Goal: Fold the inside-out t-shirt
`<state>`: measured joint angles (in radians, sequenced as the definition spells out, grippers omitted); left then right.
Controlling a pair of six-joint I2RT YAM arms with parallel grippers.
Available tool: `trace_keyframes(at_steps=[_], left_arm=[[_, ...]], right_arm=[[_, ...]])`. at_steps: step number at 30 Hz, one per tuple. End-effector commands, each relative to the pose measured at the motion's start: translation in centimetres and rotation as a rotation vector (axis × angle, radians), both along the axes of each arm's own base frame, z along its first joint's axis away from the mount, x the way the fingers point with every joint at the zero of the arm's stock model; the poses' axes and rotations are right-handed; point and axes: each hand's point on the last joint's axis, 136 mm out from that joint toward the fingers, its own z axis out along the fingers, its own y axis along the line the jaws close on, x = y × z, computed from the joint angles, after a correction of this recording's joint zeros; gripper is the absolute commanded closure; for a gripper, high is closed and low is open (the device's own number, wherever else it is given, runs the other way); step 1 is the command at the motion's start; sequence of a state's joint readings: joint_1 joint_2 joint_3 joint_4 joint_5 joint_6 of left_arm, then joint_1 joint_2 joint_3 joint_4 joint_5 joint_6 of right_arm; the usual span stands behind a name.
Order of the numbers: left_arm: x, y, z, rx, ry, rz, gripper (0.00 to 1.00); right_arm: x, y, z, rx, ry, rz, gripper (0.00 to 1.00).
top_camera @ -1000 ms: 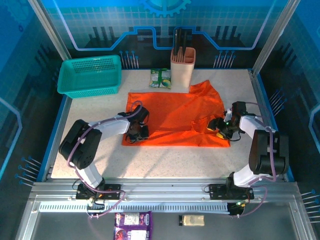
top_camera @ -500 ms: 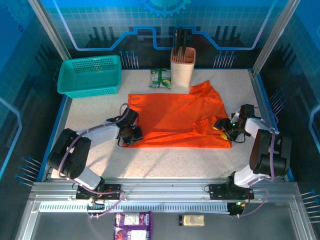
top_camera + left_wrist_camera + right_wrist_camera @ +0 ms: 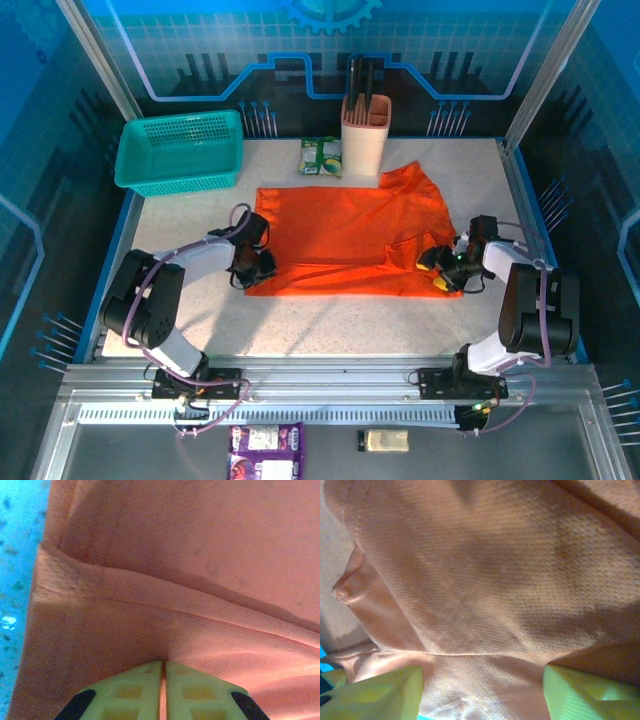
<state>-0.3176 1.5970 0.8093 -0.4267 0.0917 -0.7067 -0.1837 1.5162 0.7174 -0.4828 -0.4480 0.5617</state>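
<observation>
shirt: the inside-out t-shirt (image 3: 350, 230) lies spread on the desk (image 3: 330, 325), a little toward 1 o'clock from the middle. Its near folded edge runs roughly straight from 8 o'clock to 4 o'clock.
left tool: the left tool (image 3: 162, 664) has slid outward over the last second, from inside the cloth to the shirt's 8 o'clock corner. Its fingers are pressed together, and a sliver of orange in the slit suggests a thin pinch of hem.
right tool: the right tool (image 3: 482, 672) has drifted out and come back to the 4 o'clock corner. Its fingers are spread, with flat cloth lying between them.
cloth: the outline has barely shifted, and only the left edge looks pulled a touch straighter.
meaning: this looks like smoothing and taking hold of the corners. Only a first fold is laid, along the near side, so the task is at an early stage.
hidden, left: from above, the arm's own body covers the fingertips. How much cloth is caught is hard to judge.
hidden, right: whether the spread fingers touch the cloth or hang just above it cannot be told.
hidden, shirt: no white tag can be made out. The 1 o'clock corner bunches up close to the beige holder (image 3: 365, 130), and I cannot tell whether they touch.
bystanders: the teal basket (image 3: 180, 150) sits at 10 o'clock, well apart from the shirt.
</observation>
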Motion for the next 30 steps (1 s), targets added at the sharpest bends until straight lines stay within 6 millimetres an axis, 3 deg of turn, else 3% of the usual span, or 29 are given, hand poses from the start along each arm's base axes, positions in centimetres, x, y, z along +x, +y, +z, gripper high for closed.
trace_keyframes(at_steps=[1, 10, 17, 23, 30], left_arm=[[-2.7, 1.9, -1.0, 0.002, 0.061, 0.065, 0.89], [-7.9, 5.2, -1.6, -0.081, 0.083, 0.284, 0.9], [-8.9, 6.8, -0.7, -0.093, 0.046, 0.358, 0.87], [-7.4, 6.5, 1.3, -0.114, 0.009, 0.322, 0.88], [-2.6, 6.9, 7.1, -0.069, -0.149, 0.225, 0.83]], right_arm=[[-1.2, 0.5, -0.9, 0.018, 0.055, -0.027, 0.34], [-5.6, 2.7, -1.3, 0.016, 0.152, -0.028, 0.35], [-9.3, 3.7, -1.7, -0.06, 0.229, -0.054, 0.35], [-7.4, 3.7, 1.0, -0.081, 0.147, -0.051, 0.36], [-1.5, 3.0, 7.3, -0.179, -0.063, 0.098, 0.38]])
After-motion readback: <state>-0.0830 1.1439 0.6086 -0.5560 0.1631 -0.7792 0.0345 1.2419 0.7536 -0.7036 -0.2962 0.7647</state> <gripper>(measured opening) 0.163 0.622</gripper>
